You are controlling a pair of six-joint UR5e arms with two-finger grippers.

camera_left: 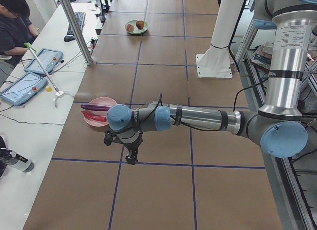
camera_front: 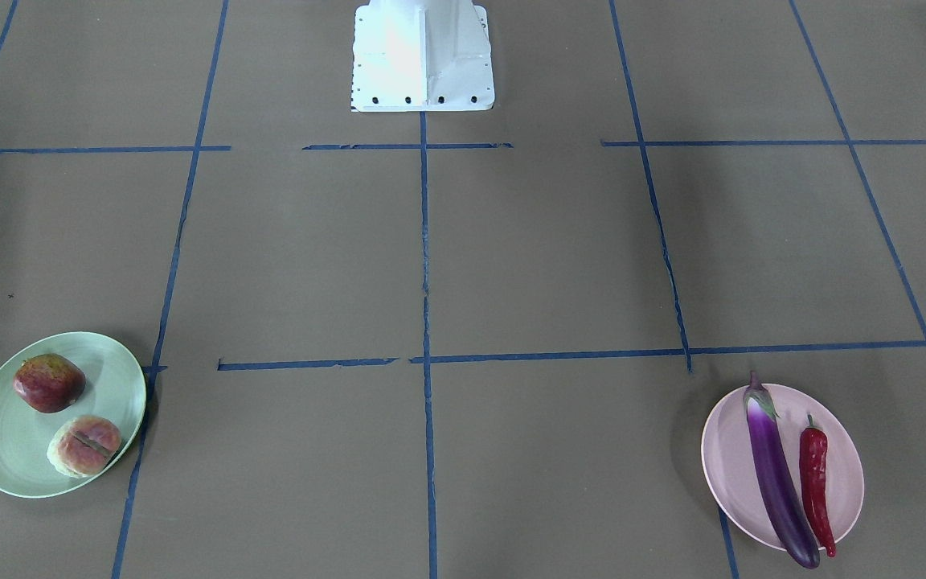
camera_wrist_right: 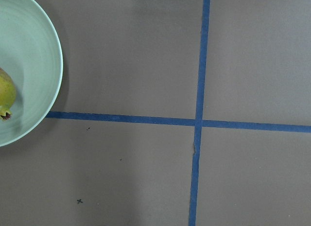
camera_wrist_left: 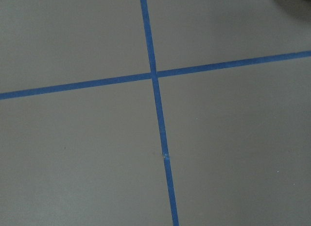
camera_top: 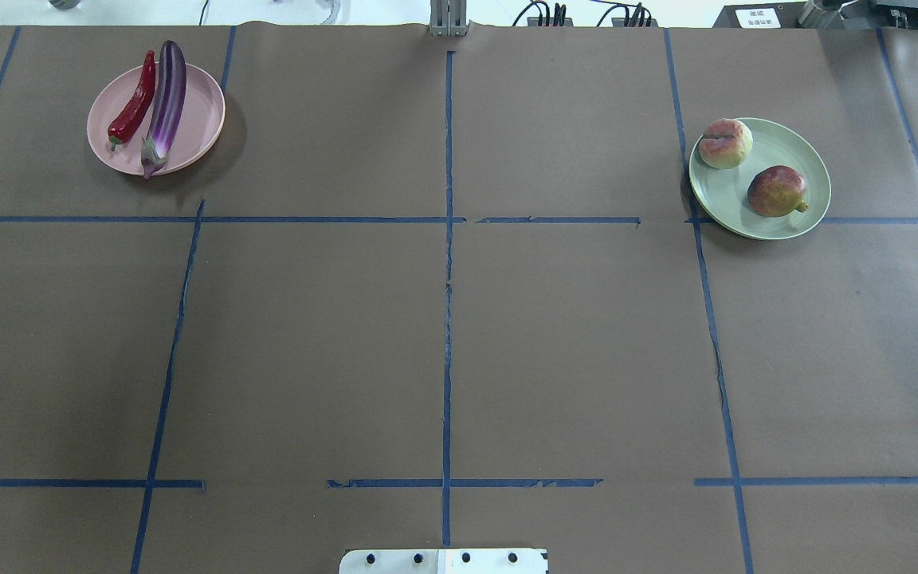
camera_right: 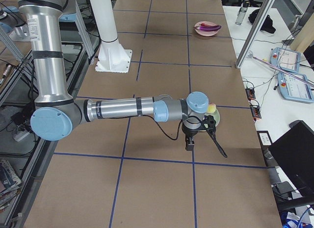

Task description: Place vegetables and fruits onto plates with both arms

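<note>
1. Eggplant (camera_front: 776,474) and chili (camera_front: 817,482) lie side by side on the pink plate (camera_front: 724,458). The eggplant's blunt end overhangs the rim.
2. Pomegranate (camera_front: 48,383) and peach (camera_front: 83,445) sit close together on the green plate (camera_front: 5,442), well apart from the pink one.
3. We judge the placing done, since no produce lies loose on the table (camera_front: 543,257). At most, parking the arms is left.
4. The left gripper (camera_left: 131,160) hangs over bare table near the pink plate, and the right gripper (camera_right: 189,145) hangs near the green plate. Both show only in the side views, so we cannot tell whether either is released or clenched.
5. The table is covered in brown paper gridded with blue tape (camera_front: 424,241), with a white base block (camera_front: 423,56) at the robot's edge.
6. In the room, an operator (camera_left: 12,22) sits at a side bench with tablets (camera_left: 22,89).
</note>
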